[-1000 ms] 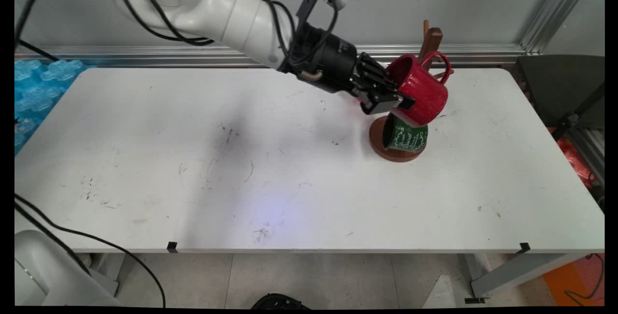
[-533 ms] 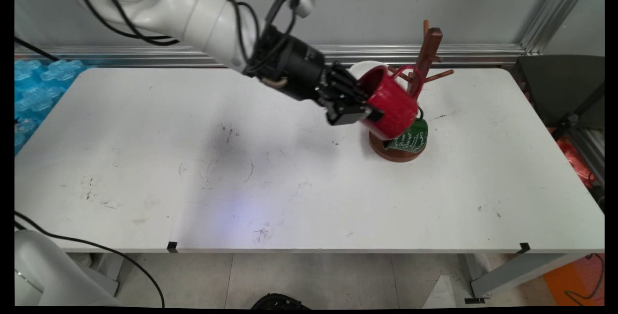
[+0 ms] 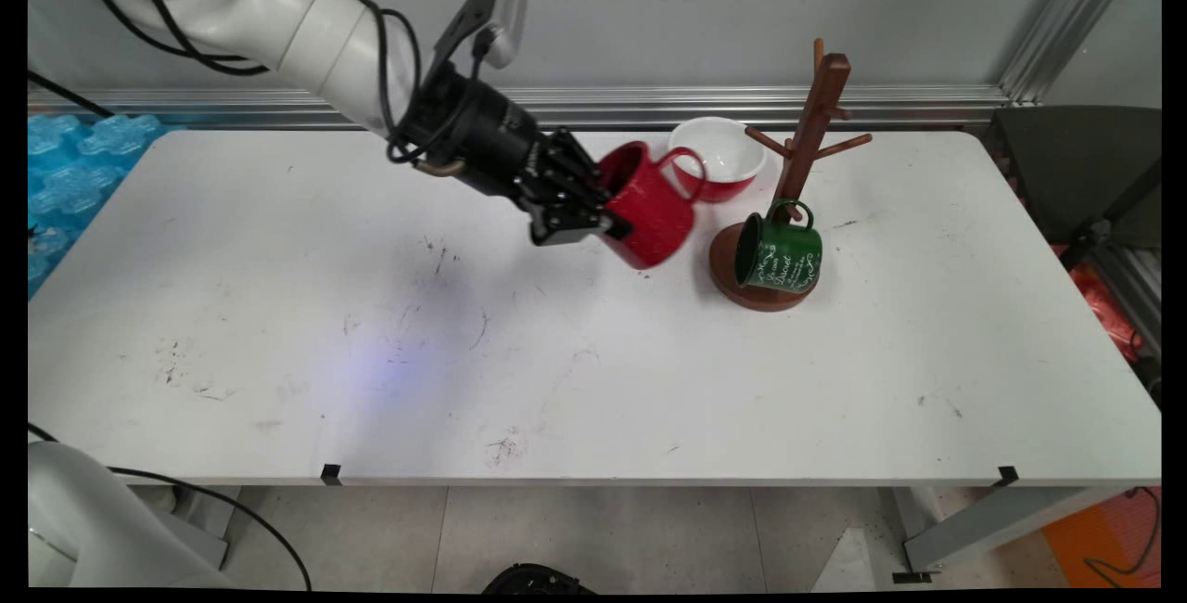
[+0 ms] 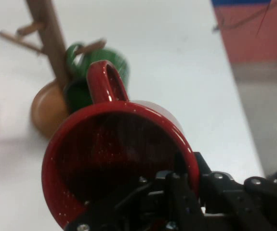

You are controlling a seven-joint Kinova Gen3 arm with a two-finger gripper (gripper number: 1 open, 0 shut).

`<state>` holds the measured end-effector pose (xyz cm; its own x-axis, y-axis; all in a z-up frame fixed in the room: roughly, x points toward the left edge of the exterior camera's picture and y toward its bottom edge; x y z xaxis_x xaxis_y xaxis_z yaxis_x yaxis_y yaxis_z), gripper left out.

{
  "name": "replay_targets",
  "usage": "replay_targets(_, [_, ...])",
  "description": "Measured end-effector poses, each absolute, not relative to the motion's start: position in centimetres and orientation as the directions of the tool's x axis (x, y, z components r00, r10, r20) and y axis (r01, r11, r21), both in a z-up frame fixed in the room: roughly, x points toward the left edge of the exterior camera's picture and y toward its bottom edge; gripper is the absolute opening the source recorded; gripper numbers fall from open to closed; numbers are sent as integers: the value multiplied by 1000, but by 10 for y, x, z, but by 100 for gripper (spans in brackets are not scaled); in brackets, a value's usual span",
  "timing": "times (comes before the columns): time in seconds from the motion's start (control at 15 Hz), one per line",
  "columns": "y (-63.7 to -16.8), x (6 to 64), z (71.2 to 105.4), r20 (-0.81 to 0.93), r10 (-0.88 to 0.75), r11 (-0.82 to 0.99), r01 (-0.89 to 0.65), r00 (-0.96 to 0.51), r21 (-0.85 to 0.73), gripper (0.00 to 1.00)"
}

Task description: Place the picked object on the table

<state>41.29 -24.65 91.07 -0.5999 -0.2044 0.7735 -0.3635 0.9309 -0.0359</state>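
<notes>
The red mug is held off the table by the gripper, tilted on its side with its mouth turned back toward the arm and its handle uppermost. In the hand view, the mug fills the lower middle of the frame, its dark inside open to the camera; the gripper is closed on the mug's rim, one finger inside the mouth and the other outside the wall.

The mug hangs above the table just left of the mug tree, apart from it. The tree stands on a round brown base, and a green mug hangs low on it, by its handle, over that base. In the hand view the green mug shows just behind the red handle.

A white bowl with a red outside sits on the table beyond the red mug, near the tree's left side.
</notes>
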Motion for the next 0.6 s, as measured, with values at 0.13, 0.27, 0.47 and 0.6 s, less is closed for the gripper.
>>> replay_targets(0.13, [-251, 427, 906, 736, -176, 934, -347, -653, -85, 0])
replay_targets(0.27, [-255, 441, 901, 686, -150, 935, -327, -712, -134, 0])
replay_targets(0.47, [-261, 461, 893, 604, -115, 939, -285, -788, -192, 0])
replay_targets(0.6, [-267, 471, 887, 555, -94, 941, -256, -827, -223, 0])
